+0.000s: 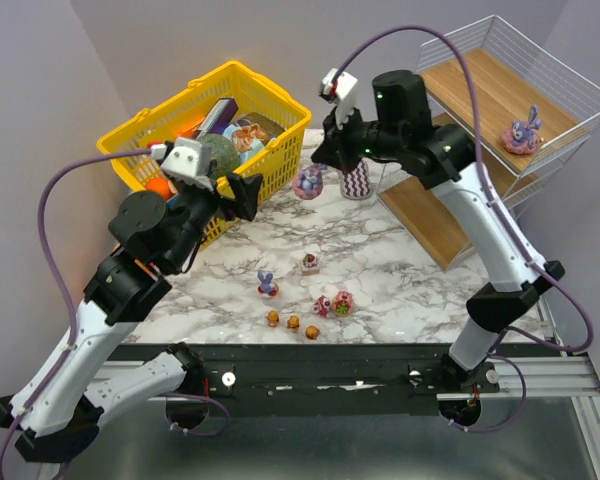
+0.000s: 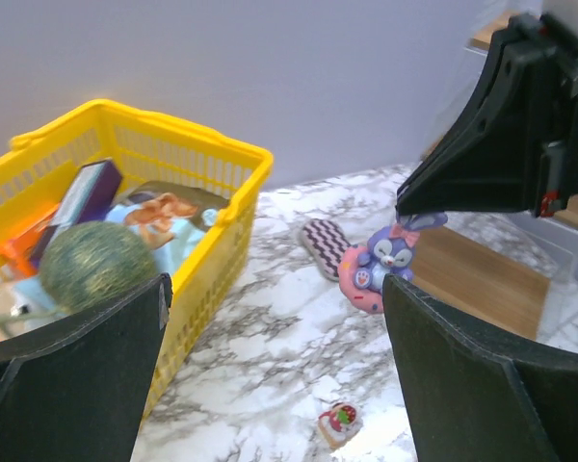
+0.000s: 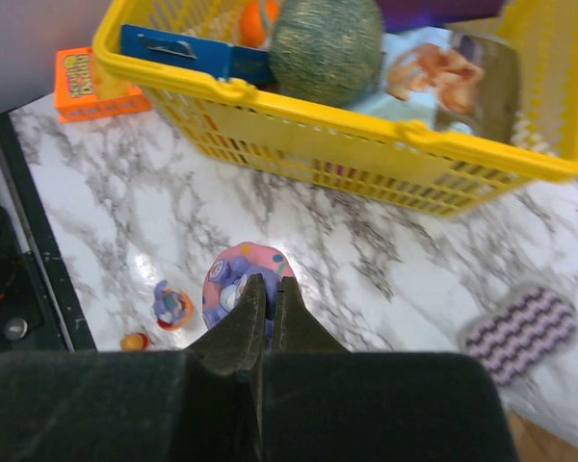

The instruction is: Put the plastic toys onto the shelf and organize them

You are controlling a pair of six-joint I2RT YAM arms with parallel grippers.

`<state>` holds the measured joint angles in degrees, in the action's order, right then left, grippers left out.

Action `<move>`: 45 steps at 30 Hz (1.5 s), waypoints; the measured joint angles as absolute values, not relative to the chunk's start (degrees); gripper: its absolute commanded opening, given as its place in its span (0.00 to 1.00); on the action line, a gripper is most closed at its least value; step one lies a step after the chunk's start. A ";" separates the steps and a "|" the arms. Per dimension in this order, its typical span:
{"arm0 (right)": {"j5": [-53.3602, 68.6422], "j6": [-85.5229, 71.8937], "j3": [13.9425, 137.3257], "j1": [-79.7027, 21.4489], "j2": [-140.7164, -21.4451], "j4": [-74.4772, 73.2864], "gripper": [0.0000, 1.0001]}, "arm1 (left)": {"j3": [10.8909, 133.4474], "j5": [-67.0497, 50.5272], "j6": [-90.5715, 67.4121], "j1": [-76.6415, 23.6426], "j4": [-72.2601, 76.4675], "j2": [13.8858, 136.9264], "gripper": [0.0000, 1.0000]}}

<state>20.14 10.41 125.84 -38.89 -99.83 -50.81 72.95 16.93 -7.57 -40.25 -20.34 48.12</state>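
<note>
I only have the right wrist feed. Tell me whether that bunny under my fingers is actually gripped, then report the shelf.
Observer: The left wrist view shows the right gripper shut on the ears of the purple bunny, which hangs tilted from them.
Operator: Now the shelf.
Observer: From the top camera, a second purple bunny sits on the top board of the shelf.
Operator: Give me the left arm.
Observer: The left gripper is open and holds nothing, beside the yellow basket.
</note>
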 measured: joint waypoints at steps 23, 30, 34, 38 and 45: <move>7.60 4.03 126.37 -34.33 -86.15 -60.05 0.00 | 95.59 -28.12 -1.34 -40.12 -16.49 78.00 0.98; 7.20 4.01 126.41 -32.45 -83.66 -60.05 0.00 | 99.66 -34.59 -2.37 -40.10 -15.20 82.70 0.88; 7.57 4.01 126.41 -32.12 -83.29 -60.07 0.01 | 102.54 -39.22 -3.79 -40.10 -13.76 87.02 0.76; 7.90 3.86 126.41 -32.10 -83.22 -60.07 0.00 | 105.49 -42.39 -5.13 -40.10 -12.88 90.89 0.67; 7.94 3.84 126.41 -31.46 -83.20 -60.12 0.01 | 107.66 -44.80 -6.02 -40.07 -12.12 94.02 0.54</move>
